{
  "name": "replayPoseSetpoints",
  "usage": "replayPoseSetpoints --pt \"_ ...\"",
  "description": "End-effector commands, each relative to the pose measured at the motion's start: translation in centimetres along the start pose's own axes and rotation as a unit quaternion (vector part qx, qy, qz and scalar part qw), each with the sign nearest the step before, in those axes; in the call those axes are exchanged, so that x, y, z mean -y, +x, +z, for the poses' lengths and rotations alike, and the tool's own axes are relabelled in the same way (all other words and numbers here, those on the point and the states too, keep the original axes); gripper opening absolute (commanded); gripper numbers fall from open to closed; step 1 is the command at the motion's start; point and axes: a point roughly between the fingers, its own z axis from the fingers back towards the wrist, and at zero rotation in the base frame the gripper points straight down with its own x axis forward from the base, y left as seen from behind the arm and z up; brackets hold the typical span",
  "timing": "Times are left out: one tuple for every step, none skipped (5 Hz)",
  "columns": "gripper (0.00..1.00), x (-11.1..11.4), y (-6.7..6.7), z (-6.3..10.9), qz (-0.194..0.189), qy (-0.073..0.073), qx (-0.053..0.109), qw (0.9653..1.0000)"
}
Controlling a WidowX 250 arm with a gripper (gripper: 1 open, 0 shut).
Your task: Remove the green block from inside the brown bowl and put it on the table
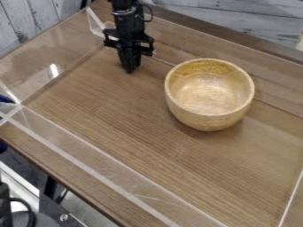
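The brown bowl (210,92) stands right of centre on the table (130,133); its inside shows only bare wood. The green block is not visible anywhere in this view. My black gripper (130,68) points straight down to the left of the bowl, well apart from its rim, with its tips close to the tabletop. Its fingers are pressed together and shut, and I cannot make out anything between them.
Low clear acrylic walls (53,53) run along the table's edges, with a corner just behind and left of the gripper. A pale plank wall lies beyond the far edge.
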Motion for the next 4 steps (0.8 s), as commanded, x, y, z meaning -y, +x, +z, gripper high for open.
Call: replayPoseSetpoints --pt "0.0 -0.1 0.6 2.2 -0.003 0.008 0.029 0.9995" --pt "0.0 0.1 0.4 2.8 -0.005 0.005 0.032 0.9995" --pt "0.0 0.3 0.2 3.5 -0.007 0.002 0.035 0.9994" --pt "0.0 0.5 0.0 4.2 -0.009 -0.001 0.04 0.9992"
